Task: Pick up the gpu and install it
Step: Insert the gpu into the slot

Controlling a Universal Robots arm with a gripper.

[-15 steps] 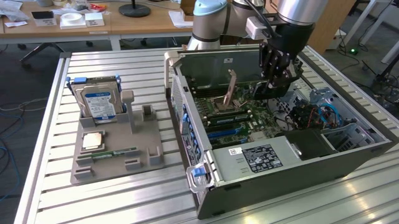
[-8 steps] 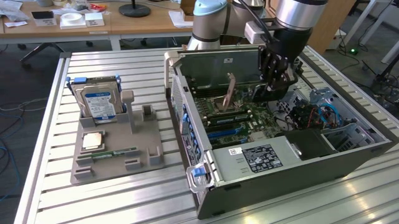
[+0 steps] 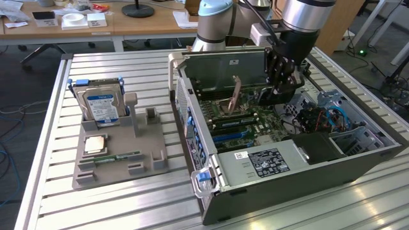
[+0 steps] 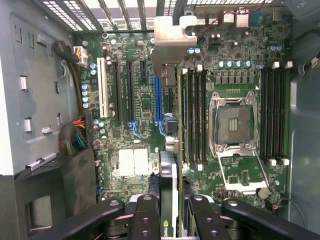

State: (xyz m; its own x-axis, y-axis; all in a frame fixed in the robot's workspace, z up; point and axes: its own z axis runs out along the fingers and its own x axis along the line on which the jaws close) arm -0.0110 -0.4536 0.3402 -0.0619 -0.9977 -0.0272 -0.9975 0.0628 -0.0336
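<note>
Exterior view's left: a slatted metal bench [image 3: 115,201] carries a grey holder [image 3: 121,165]. A blue-labelled hard drive [image 3: 102,106] stands upright at the holder's far end. A square processor chip [image 3: 95,143] lies flat nearer the camera, and a slim green memory stick [image 3: 118,157] lies just beside it. Centre: an open computer case [image 3: 255,191] lies on its side on the same bench, with a blue latch [image 3: 203,175] on its near corner and the green motherboard [image 3: 236,125] exposed inside. Exterior view's right: the arm [image 3: 300,14] comes down from above, and the black pincer [image 3: 281,91] is inside the case, over the board. In the wrist view the pincer [image 4: 170,220] is about a third open, its fingers [image 4: 145,215] clamped on both faces of the gpu [image 4: 168,195]. The card is seen edge-on, and its silver end bracket [image 4: 172,42] is at the far end, toward the case's slotted rear wall. The gpu runs along the board just beside the long blue slot [image 4: 158,100], between that slot and the nearer bank of memory slots. The open processor socket [image 4: 232,122] lies beyond that bank. I cannot tell whether the card's lower edge touches the slot.
</note>
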